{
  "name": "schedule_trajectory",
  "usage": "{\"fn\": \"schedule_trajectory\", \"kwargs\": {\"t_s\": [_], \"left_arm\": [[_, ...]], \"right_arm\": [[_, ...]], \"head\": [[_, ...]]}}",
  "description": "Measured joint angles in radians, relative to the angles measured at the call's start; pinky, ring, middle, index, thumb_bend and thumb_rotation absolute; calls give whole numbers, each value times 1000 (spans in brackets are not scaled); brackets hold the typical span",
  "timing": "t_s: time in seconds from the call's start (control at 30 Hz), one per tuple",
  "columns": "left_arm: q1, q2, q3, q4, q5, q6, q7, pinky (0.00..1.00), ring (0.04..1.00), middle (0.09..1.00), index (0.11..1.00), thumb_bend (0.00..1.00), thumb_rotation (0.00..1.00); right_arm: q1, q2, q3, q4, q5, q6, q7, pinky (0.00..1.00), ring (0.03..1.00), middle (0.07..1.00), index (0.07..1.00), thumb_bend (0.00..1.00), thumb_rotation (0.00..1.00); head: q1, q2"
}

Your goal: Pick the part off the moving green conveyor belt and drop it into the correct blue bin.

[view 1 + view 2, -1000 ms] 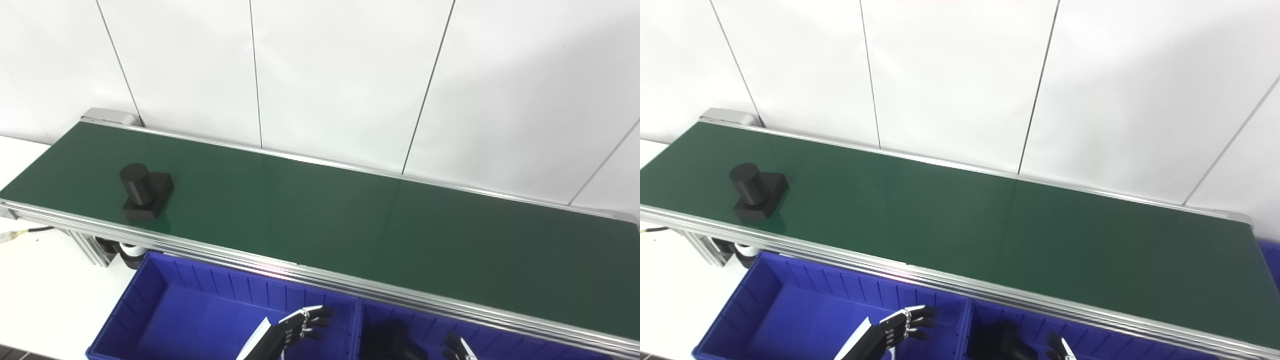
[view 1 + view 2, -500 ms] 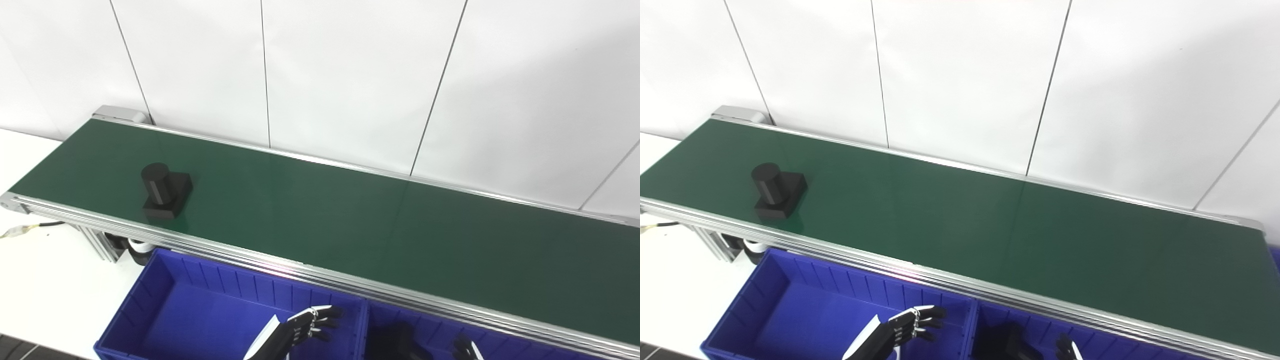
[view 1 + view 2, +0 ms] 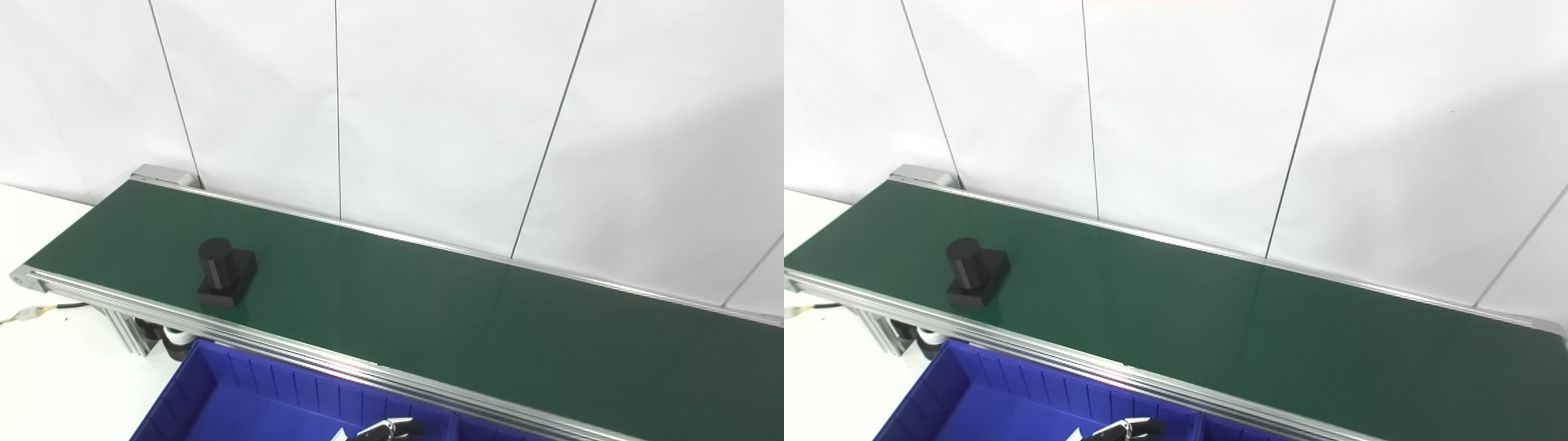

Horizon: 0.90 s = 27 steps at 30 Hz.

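A black part, an upright cylinder on a square base, stands on the green conveyor belt near its left end and close to the front rail. It also shows in the right eye view. Only the fingertips of my left hand show at the bottom edge. They are stretched out over the left blue bin, hold nothing, and are far from the part. My right hand is out of view.
The belt's aluminium front rail runs between the belt and the bins. A second blue bin begins right of a divider. A white wall stands behind the belt. A white tabletop with a cable lies at the left.
The camera has tilted up, so bins and hands slid toward the bottom edge and the right hand left the picture. The part has ridden a little to the right along the belt.
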Motion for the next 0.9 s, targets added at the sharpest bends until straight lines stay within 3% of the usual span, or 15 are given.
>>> {"fn": "schedule_trajectory", "kwargs": {"t_s": [0.33, 0.63, 0.9], "left_arm": [[0, -3, 15, 0, -23, 0, -19, 715, 797, 825, 791, 1000, 119], [5, -32, 42, -2, -32, 0, -25, 712, 802, 825, 791, 1000, 112], [6, -66, 76, -1, -47, 0, -43, 730, 818, 844, 806, 997, 72]], "right_arm": [[5, 11, -2, -93, -4, -21, -20, 782, 862, 880, 916, 874, 22], [5, 8, -7, -221, -8, -18, -17, 730, 845, 885, 915, 913, 168], [-42, 12, -10, -342, -39, 68, 1, 725, 856, 895, 916, 918, 198]], "head": [[-21, 8], [-20, 12], [-28, 23]]}}
